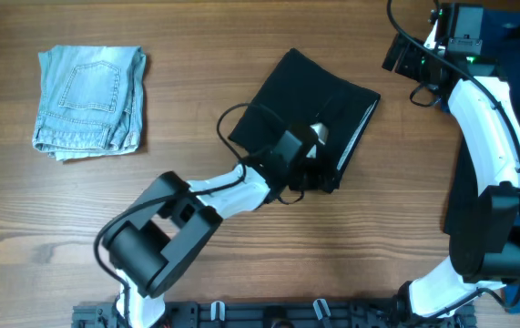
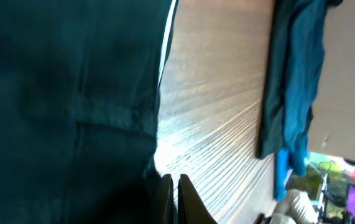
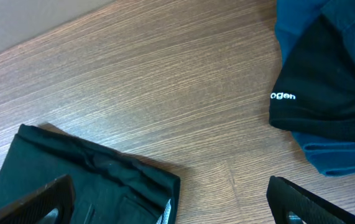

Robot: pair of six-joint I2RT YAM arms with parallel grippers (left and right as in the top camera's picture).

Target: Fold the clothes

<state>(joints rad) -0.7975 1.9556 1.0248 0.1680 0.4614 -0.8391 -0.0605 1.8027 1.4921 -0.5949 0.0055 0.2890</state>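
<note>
The black shorts-like garment point(image 1: 307, 102) lies folded at the table's middle, with a pale inner lining showing at its right edge. My left gripper point(image 1: 319, 175) is moving just above its near right corner. In the left wrist view the jaws point(image 2: 176, 190) are shut beside the black fabric point(image 2: 65, 112), with nothing visible between them. My right gripper point(image 1: 405, 56) hovers at the far right, open and empty. Its wide-open jaws point(image 3: 171, 208) are above bare wood beside the black garment. Folded light-blue denim point(image 1: 89, 100) lies at the far left.
A pile of royal-blue and black clothes point(image 1: 519, 46) lies at the table's right edge. It also shows in the right wrist view point(image 3: 326, 81) with white lettering, and in the left wrist view point(image 2: 292, 74). Bare wood point(image 3: 165, 81) separates the pile from the black garment.
</note>
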